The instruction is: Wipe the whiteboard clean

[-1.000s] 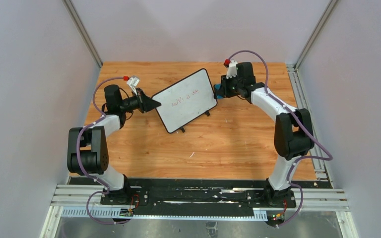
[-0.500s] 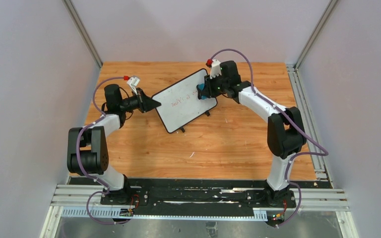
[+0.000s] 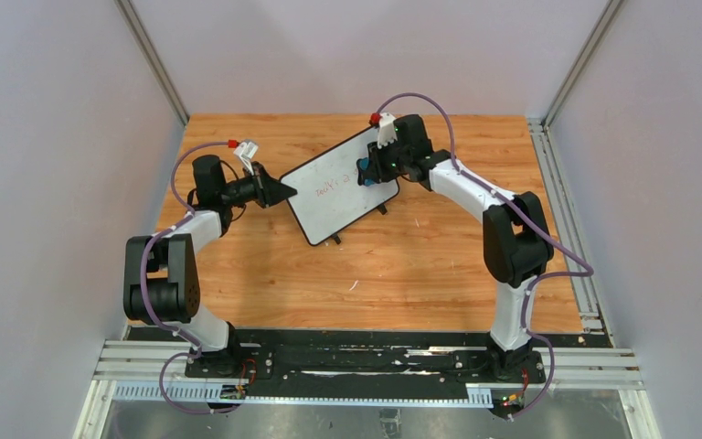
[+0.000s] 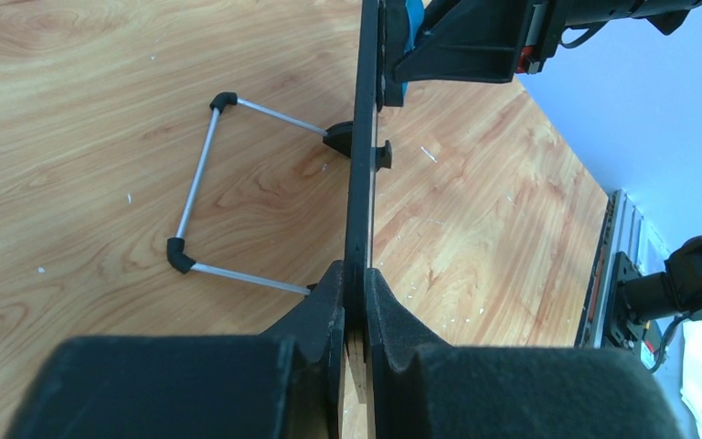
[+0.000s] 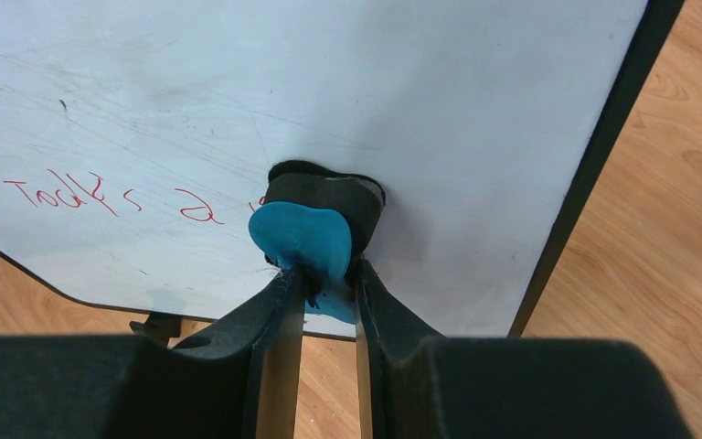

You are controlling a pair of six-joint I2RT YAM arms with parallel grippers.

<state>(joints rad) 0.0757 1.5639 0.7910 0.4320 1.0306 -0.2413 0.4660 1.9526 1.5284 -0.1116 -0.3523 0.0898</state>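
The whiteboard stands tilted at mid table, propped on a wire stand. Red handwriting runs across its face. My left gripper is shut on the board's left edge, and the left wrist view shows the frame edge-on between the pads. My right gripper is shut on the blue eraser. The eraser's black felt presses against the board face at the right end of the writing. Part of the eraser also shows against the board in the left wrist view.
The wooden table is walled in by grey panels. A metal rail runs along its right edge. The board's small black feet rest on the wood.
My right gripper has carried the eraser leftwards from beside the board's right edge onto its face. The left gripper and the board have stayed put.
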